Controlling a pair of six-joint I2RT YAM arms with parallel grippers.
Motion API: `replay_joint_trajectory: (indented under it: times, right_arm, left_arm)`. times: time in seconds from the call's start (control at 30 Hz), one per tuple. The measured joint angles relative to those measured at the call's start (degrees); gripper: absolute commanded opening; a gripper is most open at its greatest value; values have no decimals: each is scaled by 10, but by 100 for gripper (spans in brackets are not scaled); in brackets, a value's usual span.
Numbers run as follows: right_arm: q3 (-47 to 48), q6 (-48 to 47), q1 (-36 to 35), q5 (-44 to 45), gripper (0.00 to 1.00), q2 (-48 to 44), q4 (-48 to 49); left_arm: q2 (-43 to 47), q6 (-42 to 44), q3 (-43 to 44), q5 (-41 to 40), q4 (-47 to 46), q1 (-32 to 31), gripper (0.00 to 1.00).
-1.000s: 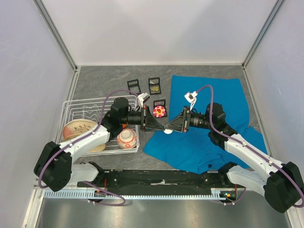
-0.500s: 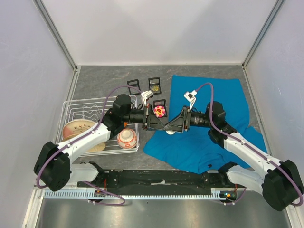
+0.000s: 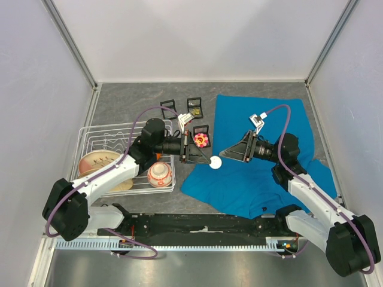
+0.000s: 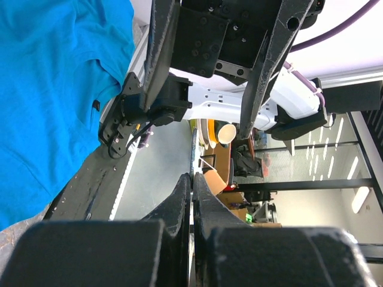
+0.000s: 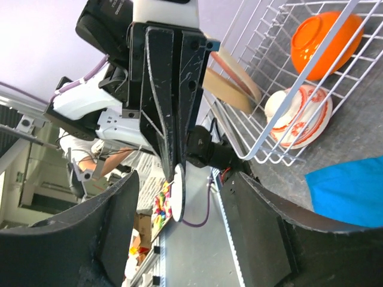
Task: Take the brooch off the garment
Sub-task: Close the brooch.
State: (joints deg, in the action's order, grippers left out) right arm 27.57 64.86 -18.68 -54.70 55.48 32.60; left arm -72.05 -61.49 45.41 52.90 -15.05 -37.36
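The garment, a teal-blue T-shirt (image 3: 263, 149), lies spread on the right half of the table and also shows in the left wrist view (image 4: 48, 89). The brooch, a small white round disc (image 3: 215, 162), is off the cloth and held in the air at the shirt's left edge. My left gripper (image 3: 207, 159) is shut on its rim. In the right wrist view the disc (image 5: 178, 191) shows edge-on at the left fingertips. In the left wrist view my left gripper (image 4: 192, 182) is closed with only a thin edge between the fingers. My right gripper (image 3: 226, 152) is open and empty, just right of the disc.
A white wire rack (image 3: 96, 134) at the left holds plates, a patterned bowl (image 3: 160, 173) and an orange bowl (image 5: 323, 36). Three small black boxes (image 3: 194, 107) stand behind the grippers; one holds a pink flower (image 3: 201, 140).
My right gripper has drawn back to the right, away from the disc, and stands open. My left gripper still holds the white disc, shifted slightly right.
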Motion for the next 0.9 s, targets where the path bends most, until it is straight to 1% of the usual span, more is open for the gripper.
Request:
replay_joint_trajectory:
  times: [0.07,0.2,0.23,0.37,0.47,0.57,0.6,0.67,0.7,0.73,0.8,0.83,0.87,0.9]
  right_arm:
    - [0,3,0,-10,62,-2,2]
    - [-1,8,1,-25,56,-2,4]
    - [-2,8,1,-29,52,-2,4]
    - [-2,9,0,-44,48,-2,5]
    - [-2,9,-3,-50,41,0,10]
    - [-2,9,-12,-53,38,9,17]
    - [-2,9,-17,-53,35,14,21]
    - [-2,10,-29,-53,22,25,31]
    - [-2,10,-33,-52,6,30,36]
    - [-2,12,-37,-52,0,33,41]
    - [-2,14,-40,-52,0,35,52]
    - [-2,13,-40,-52,0,35,52]
    - [-2,11,-40,-51,0,36,54]
    - [-2,6,-41,-49,0,35,56]
  left_arm:
    - [0,4,1,0,1,0,2]
    - [0,15,7,0,10,0,2]
    - [0,17,8,0,11,0,2]
    - [0,27,13,-1,19,0,2]
    - [0,31,17,-1,22,0,2]
    - [0,37,21,-1,26,0,2]
    - [0,38,22,-1,26,0,2]
    - [-1,41,25,0,27,0,2]
    - [-1,42,27,0,27,0,2]
    - [-1,43,28,0,28,0,2]
    - [-2,49,28,0,30,0,2]
    - [-2,51,28,0,30,1,5]
    - [-2,53,28,0,30,1,10]
    - [-2,55,28,-1,30,1,20]
